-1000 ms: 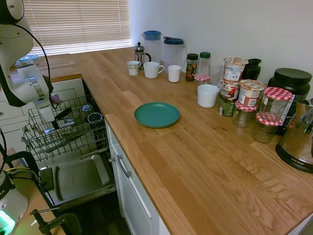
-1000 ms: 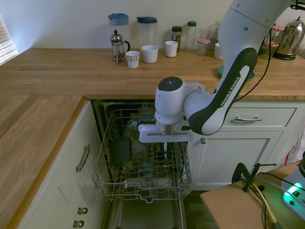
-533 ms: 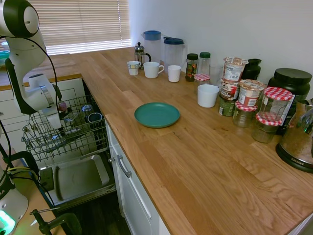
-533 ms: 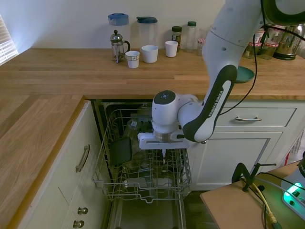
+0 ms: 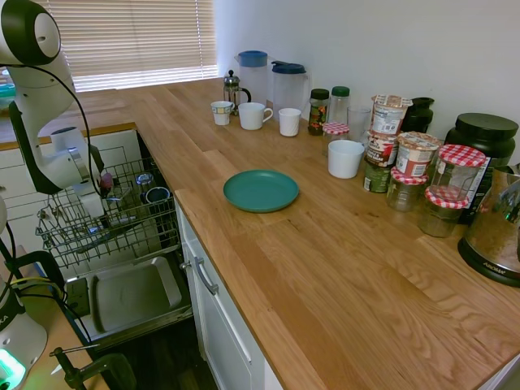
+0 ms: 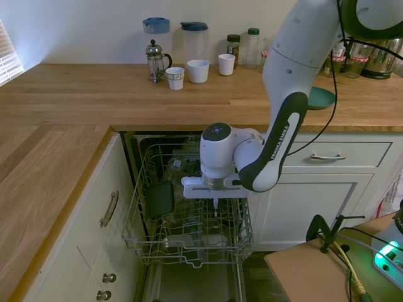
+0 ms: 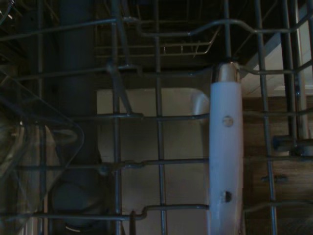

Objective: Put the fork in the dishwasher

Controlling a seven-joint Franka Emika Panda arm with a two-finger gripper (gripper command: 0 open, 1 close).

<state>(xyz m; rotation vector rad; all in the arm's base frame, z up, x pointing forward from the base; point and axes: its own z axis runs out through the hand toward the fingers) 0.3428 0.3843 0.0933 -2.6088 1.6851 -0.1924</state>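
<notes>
The dishwasher (image 6: 141,189) stands open under the wooden counter, its grey wire rack (image 6: 189,236) pulled out over the lowered door (image 5: 130,296). My gripper (image 6: 216,202) points straight down over the rack's middle, shut on the fork (image 6: 216,211), whose thin end hangs among the wires. The wrist view shows the fork's white handle (image 7: 225,161) reaching down to its metal neck between the rack wires (image 7: 159,161). In the first exterior view my gripper (image 5: 93,203) is low over the rack (image 5: 122,231); the fork cannot be made out there.
A dark square dish (image 6: 159,198) and a glass item lie in the rack's left part, and cups (image 5: 157,193) sit at its back. A green plate (image 5: 261,190), mugs (image 5: 253,115), jugs and jars stand on the counter. White drawers (image 6: 327,157) flank the dishwasher.
My gripper has come down with the fork, from above the rack to among its upper wires, and the arm has folded lower and closer over the dishwasher.
</notes>
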